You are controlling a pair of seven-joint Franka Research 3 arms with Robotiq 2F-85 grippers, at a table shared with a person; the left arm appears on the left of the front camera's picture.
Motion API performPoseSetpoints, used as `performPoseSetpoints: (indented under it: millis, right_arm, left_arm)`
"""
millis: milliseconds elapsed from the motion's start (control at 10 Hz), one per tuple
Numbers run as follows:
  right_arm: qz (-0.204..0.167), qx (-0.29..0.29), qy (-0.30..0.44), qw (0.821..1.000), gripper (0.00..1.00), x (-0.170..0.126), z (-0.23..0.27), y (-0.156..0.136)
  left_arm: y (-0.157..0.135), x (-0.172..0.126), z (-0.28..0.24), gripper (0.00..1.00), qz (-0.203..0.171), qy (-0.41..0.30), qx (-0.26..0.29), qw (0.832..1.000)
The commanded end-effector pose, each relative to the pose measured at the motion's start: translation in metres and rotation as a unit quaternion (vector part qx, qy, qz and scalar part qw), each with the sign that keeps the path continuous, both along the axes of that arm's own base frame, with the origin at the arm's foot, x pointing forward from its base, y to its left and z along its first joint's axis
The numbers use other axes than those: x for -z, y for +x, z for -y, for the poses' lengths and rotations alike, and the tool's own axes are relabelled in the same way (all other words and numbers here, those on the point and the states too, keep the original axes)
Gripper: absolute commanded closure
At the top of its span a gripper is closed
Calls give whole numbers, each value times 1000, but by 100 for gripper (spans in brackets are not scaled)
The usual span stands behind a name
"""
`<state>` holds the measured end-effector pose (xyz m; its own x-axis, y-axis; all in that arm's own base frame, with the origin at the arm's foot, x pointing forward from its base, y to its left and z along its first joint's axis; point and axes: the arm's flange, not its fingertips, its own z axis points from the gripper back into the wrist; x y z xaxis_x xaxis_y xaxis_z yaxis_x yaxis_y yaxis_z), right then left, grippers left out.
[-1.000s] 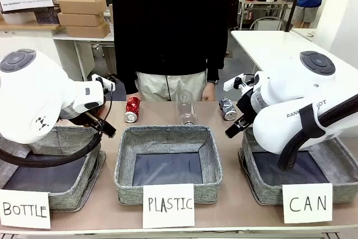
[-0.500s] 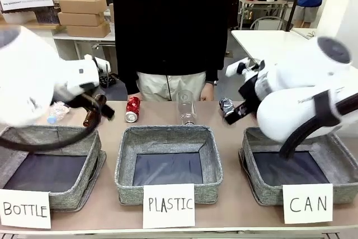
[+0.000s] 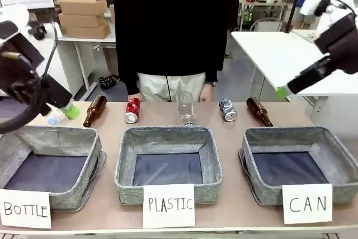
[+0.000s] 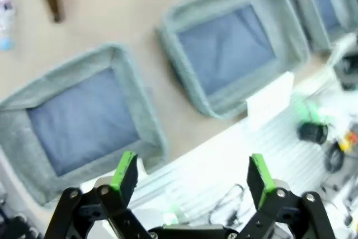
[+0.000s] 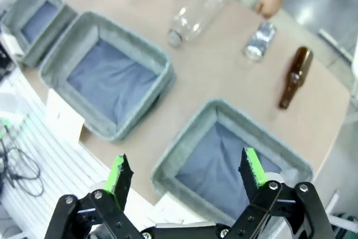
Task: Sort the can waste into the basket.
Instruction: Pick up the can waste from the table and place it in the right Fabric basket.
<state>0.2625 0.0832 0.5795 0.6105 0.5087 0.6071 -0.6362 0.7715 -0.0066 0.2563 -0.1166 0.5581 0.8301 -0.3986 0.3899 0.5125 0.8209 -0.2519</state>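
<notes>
Nothing is lying in the basket [image 3: 285, 131] yet: the red can [image 3: 132, 109] and grey can [image 3: 227, 109] are resting on the bench [image 3: 232, 138] beyond it, while the left gripper [image 4: 193, 167] and right gripper [image 5: 185, 164] are hovering empty, jaws apart.

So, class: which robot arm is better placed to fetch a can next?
Probably right: its open hand hangs nearer the dented silver-grey metal can and the grey woven CAN basket.
</notes>
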Motion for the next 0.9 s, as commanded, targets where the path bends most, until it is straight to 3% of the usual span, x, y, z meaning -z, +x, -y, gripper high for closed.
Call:
performPoseSetpoints:
  millis: [0, 100, 200, 300, 400, 500, 600, 700, 800]
  right_arm:
    - [6, -6, 15, 1000, 0, 7, -6, 18]
    - [0, 0, 0, 1000, 0, 0, 0, 0]
    - [-79, -53, 58, 994, 0, 26, -15, 12]
    - [-172, -37, 197, 964, 0, 34, -14, 16]
    - [-260, 89, 394, 877, 0, 38, 4, 25]
    - [-325, 154, 459, 812, 0, 44, 23, 27]
    - [-340, 181, 509, 770, 0, 51, 41, 28]
    - [-337, 199, 555, 734, 0, 58, 57, 26]
    - [-338, 220, 565, 720, 0, 66, 69, 28]
  left_arm:
    - [16, -1, -7, 0, 24, 31, -44, 998]
    - [16, -1, -7, 0, 24, 31, -44, 998]
    - [0, 0, 2, 0, -1, 1, 0, 1000]
    - [8, 5, -10, 0, -54, -105, 70, 991]
    - [12, 6, -39, 0, -145, -281, 201, 927]
    - [22, 15, -68, 0, -201, -368, 170, 892]
    - [29, 25, -89, 0, -230, -456, 125, 851]
    - [35, 38, -110, 0, -235, -547, 72, 800]
    - [37, 46, -129, 0, -226, -591, 46, 773]
